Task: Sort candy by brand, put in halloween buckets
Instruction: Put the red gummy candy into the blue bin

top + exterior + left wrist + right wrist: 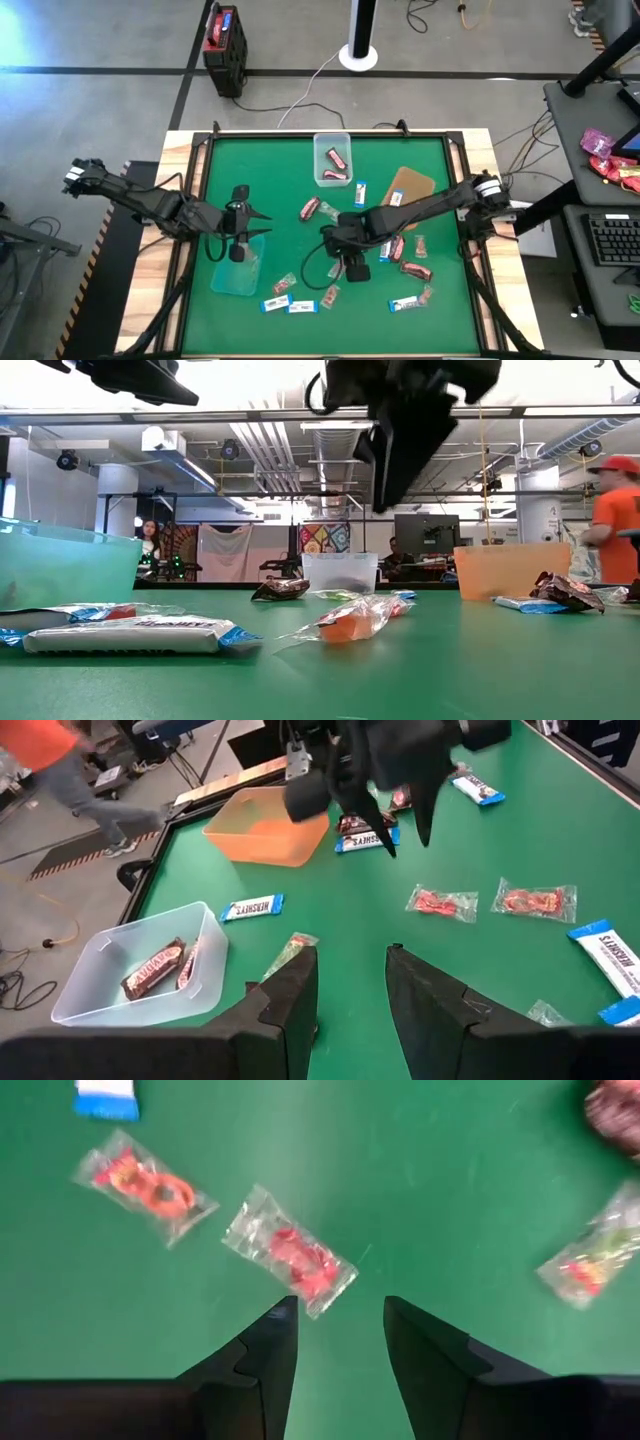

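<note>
Right tool (335,1340) hovers over mid-bench, fingers apart and empty, above a clear-wrapped red candy (290,1250) lying on the green bench (280,160). Left tool (350,990), fingers also apart, holds nothing over the teal tub (240,268). Clear tub (332,160) contains two dark bars.

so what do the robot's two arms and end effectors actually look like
Both are slim, dark, near-black jointed arms with black cables along them. Each has a small white-and-silver fitting near its outer end. The left end effector and the right end effector are black, each ending in two flat, angular matte-black fingers with stepped, faceted inner faces, seen clearly in the wrist views. No readable markings show.
</note>
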